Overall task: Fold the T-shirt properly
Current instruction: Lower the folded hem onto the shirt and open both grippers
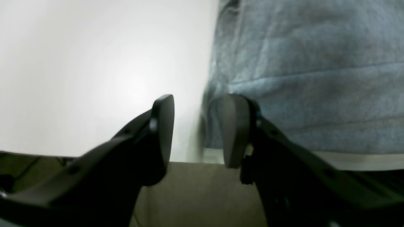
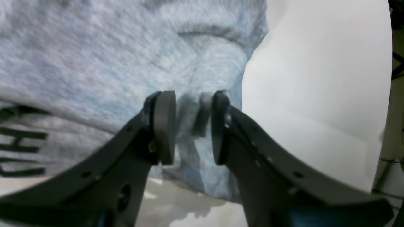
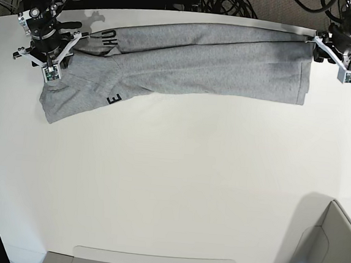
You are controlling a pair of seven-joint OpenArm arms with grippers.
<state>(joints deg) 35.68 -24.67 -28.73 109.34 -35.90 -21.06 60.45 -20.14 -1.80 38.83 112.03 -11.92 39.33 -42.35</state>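
Lying across the far edge of the worktop [image 3: 170, 186], the T-shirt [image 3: 187, 65] is showing one lengthwise fold w/ lettering peeking out. Left gripper [image 1: 197, 129] and right gripper [image 2: 187, 126] are both sitting w/ jaws apart at opposite ends, cloth between the right's jaws, unclamped. Cross-folds are remaining, prob. over half left.

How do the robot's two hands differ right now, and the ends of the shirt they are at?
The left hand is open at the plain end of the T-shirt, one finger against the cloth edge, the other over bare table. The right hand is open with a bunched fold between its fingers, near the black lettering. Both are at the table's far edge.
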